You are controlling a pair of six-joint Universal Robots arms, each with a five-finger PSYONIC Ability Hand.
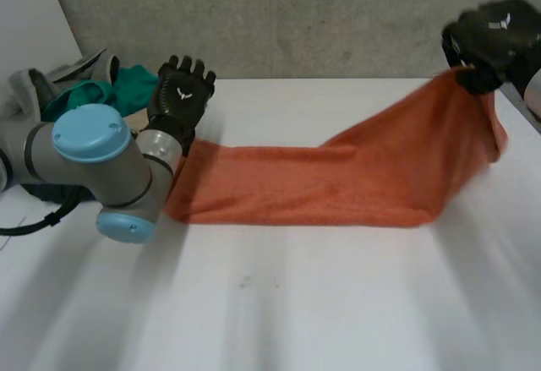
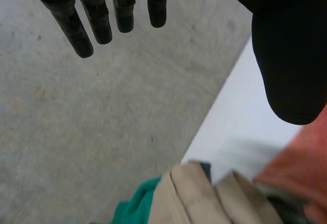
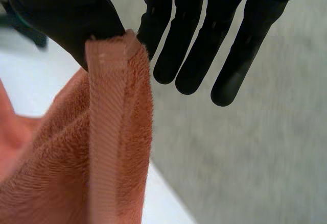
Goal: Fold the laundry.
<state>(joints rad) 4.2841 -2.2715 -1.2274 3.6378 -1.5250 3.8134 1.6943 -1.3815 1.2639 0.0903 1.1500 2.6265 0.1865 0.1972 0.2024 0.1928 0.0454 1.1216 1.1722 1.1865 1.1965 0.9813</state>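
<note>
An orange towel (image 1: 321, 185) lies stretched across the white table (image 1: 279, 303), folded lengthwise. Its right end rises off the table to my right hand (image 1: 490, 37), which is lifted at the far right. In the right wrist view that hand (image 3: 61, 15) pinches the towel's hemmed edge (image 3: 110, 106) between thumb and one finger, while the other fingers stay straight. My left hand (image 1: 180, 96) is open at the towel's left end, fingers straight and pointing away from me, with its wrist over the cloth. In the left wrist view the straight fingers (image 2: 97, 15) hold nothing, and the towel (image 2: 301, 173) lies below the thumb.
A pile of other laundry, green and beige cloth (image 1: 84, 84), sits at the table's far left corner, just beyond my left hand; it also appears beyond the fingertips as beige and green cloth (image 2: 194, 198). A concrete wall (image 1: 296, 16) runs behind the table.
</note>
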